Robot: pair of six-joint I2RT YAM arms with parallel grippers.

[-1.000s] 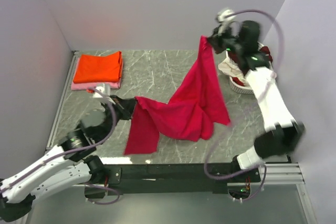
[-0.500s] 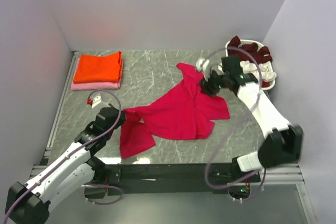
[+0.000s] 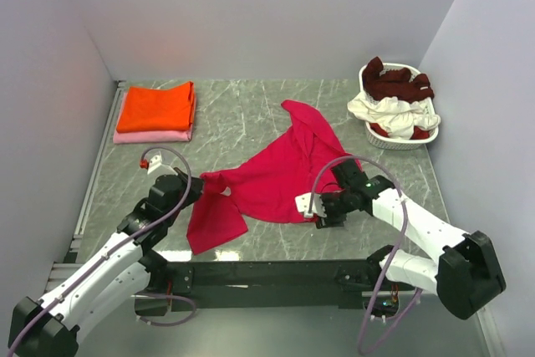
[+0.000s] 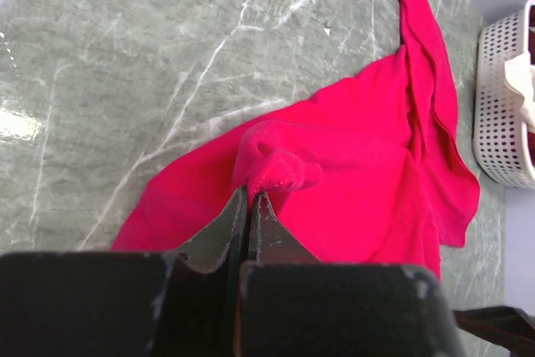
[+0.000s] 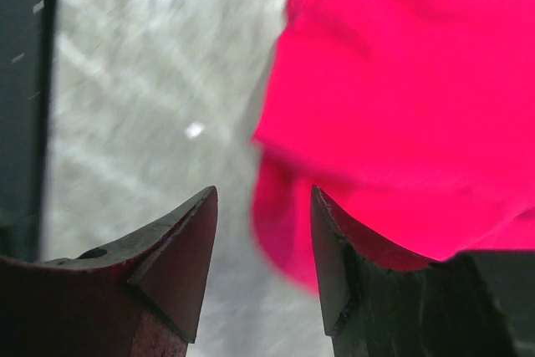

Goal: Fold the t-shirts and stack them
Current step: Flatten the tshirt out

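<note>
A crimson-pink t-shirt (image 3: 276, 177) lies crumpled across the middle of the table, one end reaching toward the back. My left gripper (image 3: 194, 187) is shut on a bunched fold at the shirt's left side; the left wrist view shows its tips (image 4: 249, 196) pinching the cloth (image 4: 368, 156). My right gripper (image 3: 322, 211) hovers open at the shirt's near right edge. In the right wrist view the cloth edge (image 5: 401, 81) lies just beyond the open tips (image 5: 263, 194), with nothing between them. An orange t-shirt (image 3: 155, 107) sits folded on a pale pink one (image 3: 150, 135) at the back left.
A white plastic basket (image 3: 380, 138) at the back right holds a dark maroon shirt (image 3: 397, 81) and a white one (image 3: 389, 113); its wall shows in the left wrist view (image 4: 501, 114). Walls enclose the table on three sides.
My right gripper let go of the raised shirt and dropped from the back right to the shirt's near right edge. The shirt fell flat. My left gripper drew its fold slightly toward the near left.
</note>
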